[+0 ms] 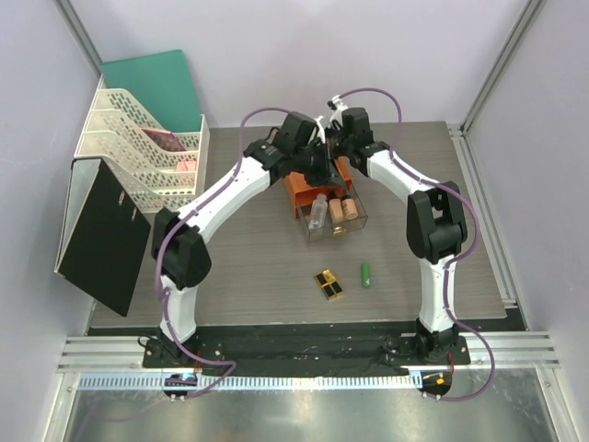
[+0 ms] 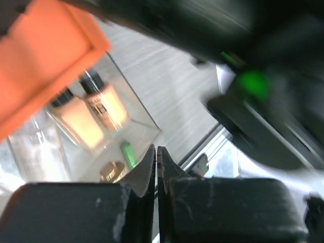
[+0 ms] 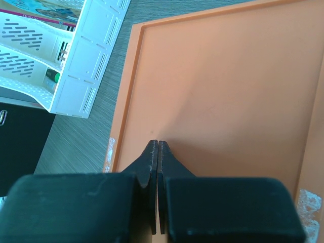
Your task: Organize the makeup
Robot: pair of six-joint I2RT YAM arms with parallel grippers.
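Orange drawer box [image 1: 296, 196] mid-table; white tray rack [image 1: 138, 147], black binder [image 1: 101, 235] left.

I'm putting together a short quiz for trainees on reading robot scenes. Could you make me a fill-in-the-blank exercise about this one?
1. The peach bottles lie in the clear ____ pulled out of the orange box.
2. In the top view, the green tube lies on the table to the ____ of the lipstick cases.
3. The left gripper and the right gripper both have their jaws ____.

Missing words: drawer; right; shut.
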